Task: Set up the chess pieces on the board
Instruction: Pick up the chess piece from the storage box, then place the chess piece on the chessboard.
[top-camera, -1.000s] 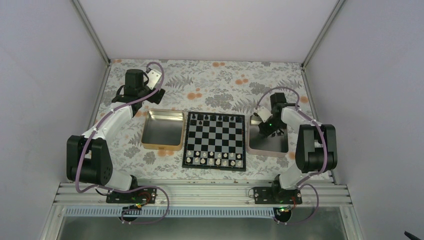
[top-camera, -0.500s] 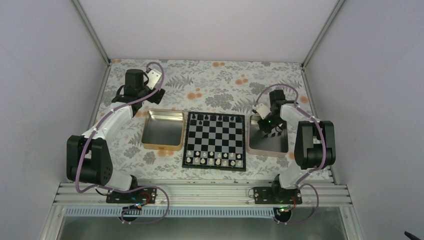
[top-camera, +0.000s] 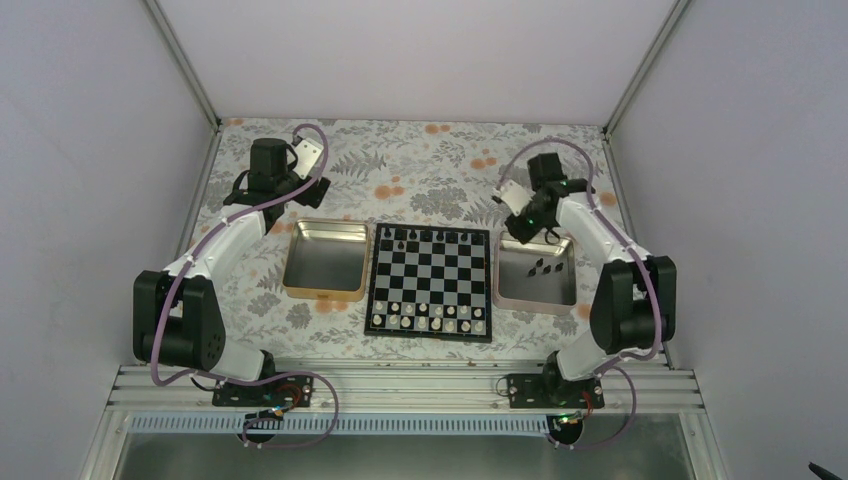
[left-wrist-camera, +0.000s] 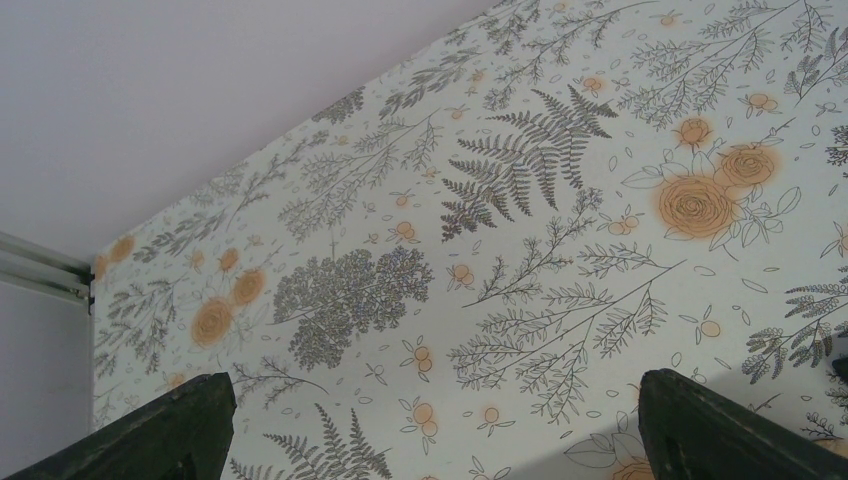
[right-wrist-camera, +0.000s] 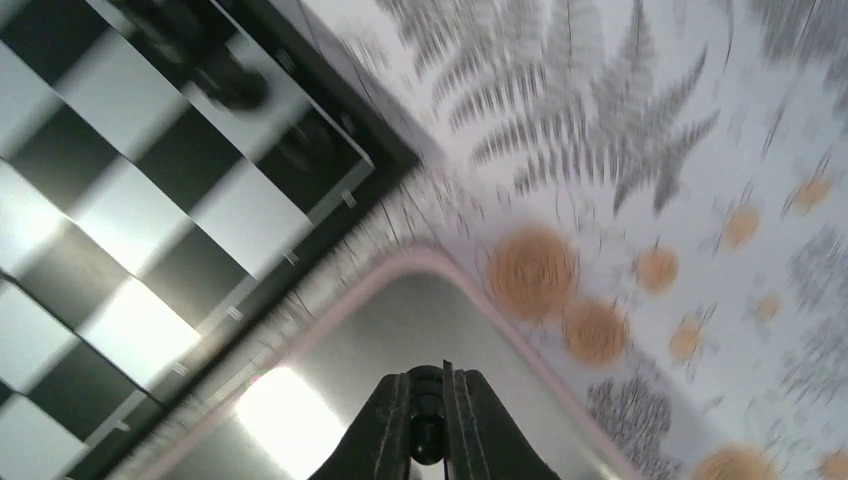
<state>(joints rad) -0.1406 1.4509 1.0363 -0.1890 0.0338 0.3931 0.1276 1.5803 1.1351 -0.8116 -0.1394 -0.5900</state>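
The board (top-camera: 430, 280) lies at the table's middle, with a few black chess pieces (top-camera: 400, 237) on its far row and white ones on the near rows. Several more black pieces (top-camera: 545, 267) lie in the silver tray (top-camera: 537, 304) to its right. My right gripper (top-camera: 527, 222) hangs above that tray's far-left corner. In the right wrist view it (right-wrist-camera: 427, 385) is shut on a small black chess piece (right-wrist-camera: 427, 425), over the tray rim (right-wrist-camera: 400, 265) beside the board's corner (right-wrist-camera: 120, 200). My left gripper (left-wrist-camera: 430, 430) is open over bare tablecloth, fingers (left-wrist-camera: 160, 430) wide apart, holding nothing.
An empty gold tray (top-camera: 325, 258) sits left of the board. My left gripper (top-camera: 300, 185) stays behind that tray at the far left. Walls and metal frame posts close in the flowered tablecloth (top-camera: 420, 165) on three sides.
My right gripper has shut on a black piece inside the silver tray and risen, shifting toward the tray's far-left corner. The left arm has not moved.
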